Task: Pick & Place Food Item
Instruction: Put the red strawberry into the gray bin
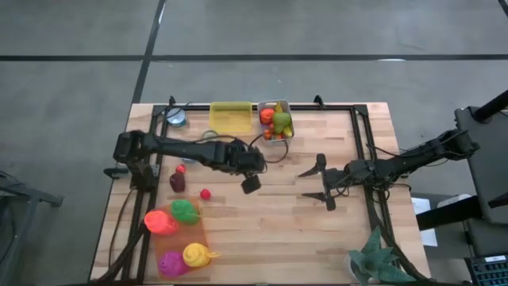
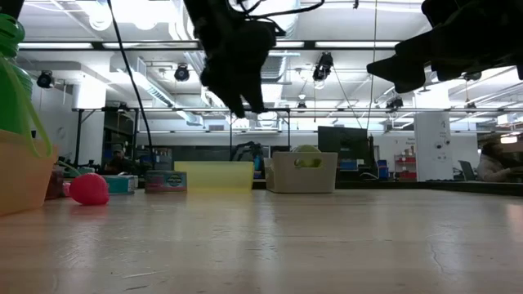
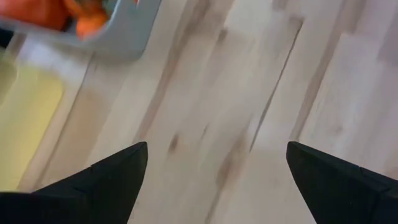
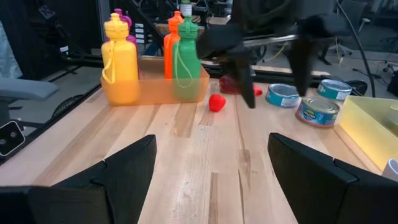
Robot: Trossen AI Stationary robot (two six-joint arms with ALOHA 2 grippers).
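Pale wooden surface, planked, smooth with a faint satin sheen and visible grain. Glossy plastic bottles in yellow, orange, green and purple, standing in a translucent orange plastic tray. Shiny metal tins with printed paper labels. Matt grey plastic bin; translucent yellow plastic container. Matt black gripper fingers.

Wooden table, yellow tray, food bin, bottle tray
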